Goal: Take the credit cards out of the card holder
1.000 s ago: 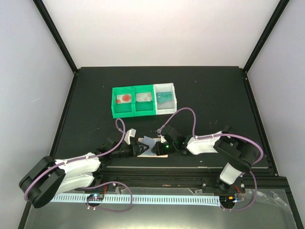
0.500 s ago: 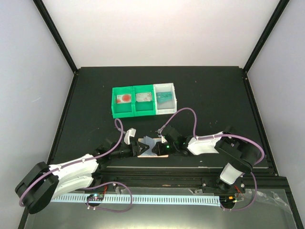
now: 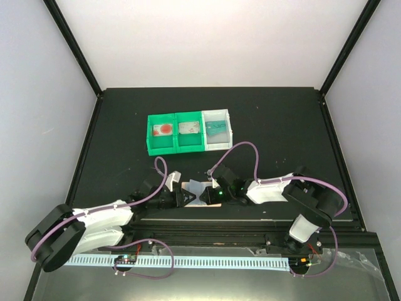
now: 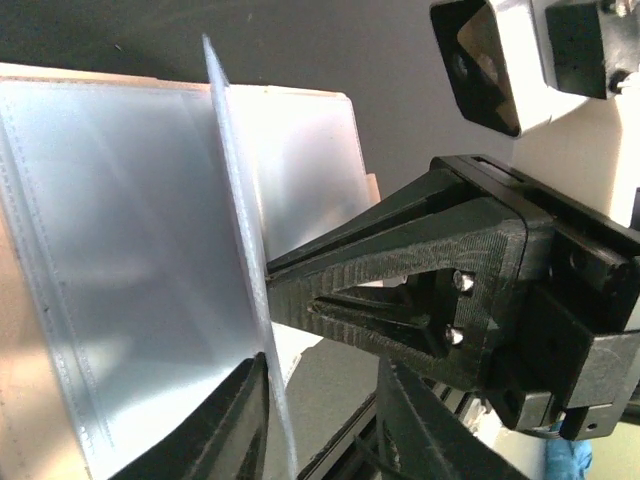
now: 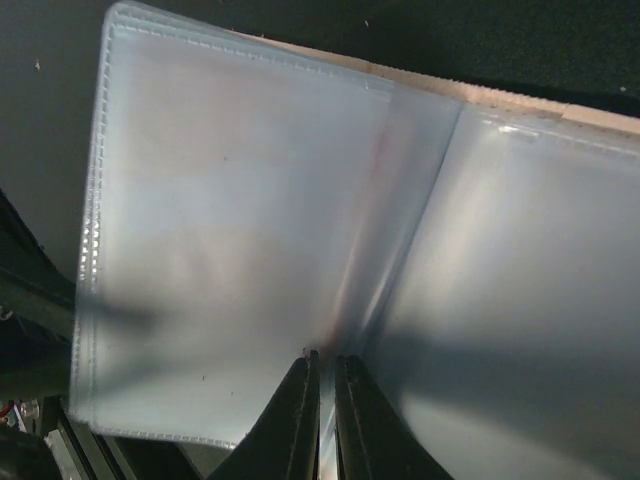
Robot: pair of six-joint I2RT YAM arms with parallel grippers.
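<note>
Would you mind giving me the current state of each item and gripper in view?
card holder: lying open on the table, no card showing in its pockets.
clear sleeve: standing upright, pinched at its edge.
right gripper: shut on the clear sleeve.
left gripper: open, fingers either side of the sleeve.
teal card: lying in the tray's white compartment.
tray: one item in each compartment.

Card holder (image 3: 193,187) lies between left end effector (image 3: 180,198) and right end effector (image 3: 204,196); tray (image 3: 177,149) behind, seemingly holding 3 cards (image 3: 216,128).

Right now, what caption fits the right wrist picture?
Right gripper pinching the opened card holder between its clear pages.
</note>
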